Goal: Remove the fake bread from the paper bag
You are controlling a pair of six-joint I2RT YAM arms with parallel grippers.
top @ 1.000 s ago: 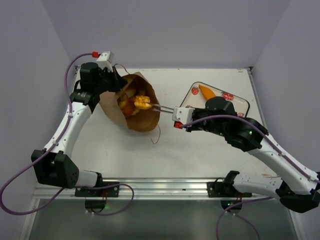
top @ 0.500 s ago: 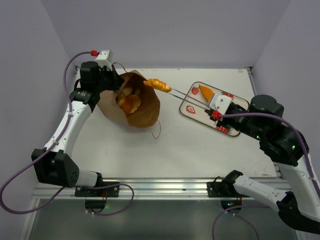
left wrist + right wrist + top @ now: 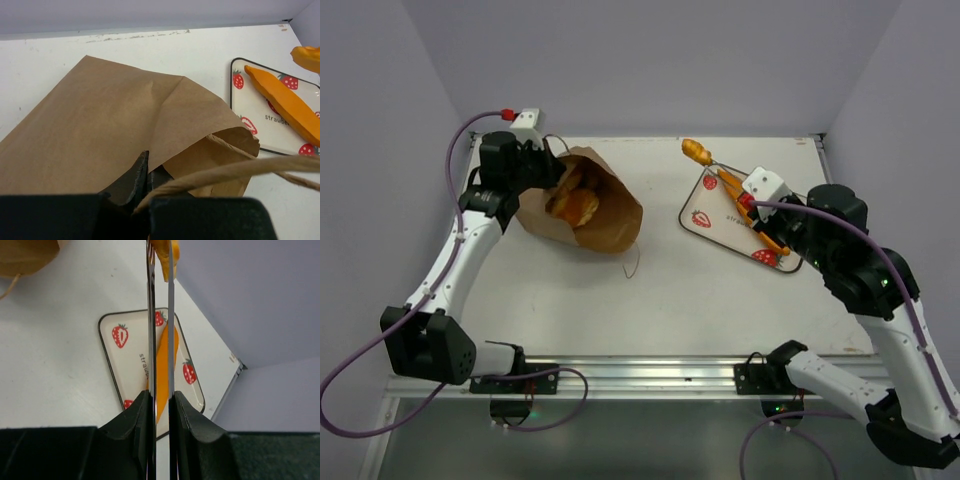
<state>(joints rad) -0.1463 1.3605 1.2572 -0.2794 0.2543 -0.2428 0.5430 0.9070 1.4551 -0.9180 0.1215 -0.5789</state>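
From above, we see a tall brown kraft paper bag [image 3: 605,225] lying on its side at the far left of the white tabletop [image 3: 670,290], with several glossy golden toy breads [image 3: 575,203] showing in its open mouth. The left gripper [image 3: 538,168] sits at the bag's far rim. On the right, the right gripper [image 3: 750,198] is clenched on a pair of slim metal tongs [image 3: 725,175]. Their tips pinch a knobbly braided orange bread piece [image 3: 697,152] just past the far corner of a strawberry-print tray [image 3: 698,218]. A long orange toy baguette [image 3: 767,238] already lies on the tray. From the left wrist, we see the dark fingers [image 3: 142,172] pinched closed on the bag's paper edge, with a looped string handle [image 3: 225,172] crossing in front and the tray beyond. From the right wrist, we look along the two tong blades, squeezed nearly together between the black fingers [image 3: 137,412], to the braided piece at the top of the view. The tray and baguette lie below the blades. We judge the step in hand to be setting this piece down. To do it well, we would bring the tips back over a bare part of the tray beside the baguette and lower them close. Only then would we ease the squeeze, so the glossy piece does not roll off. The left grip should hold the bag mouth steady.
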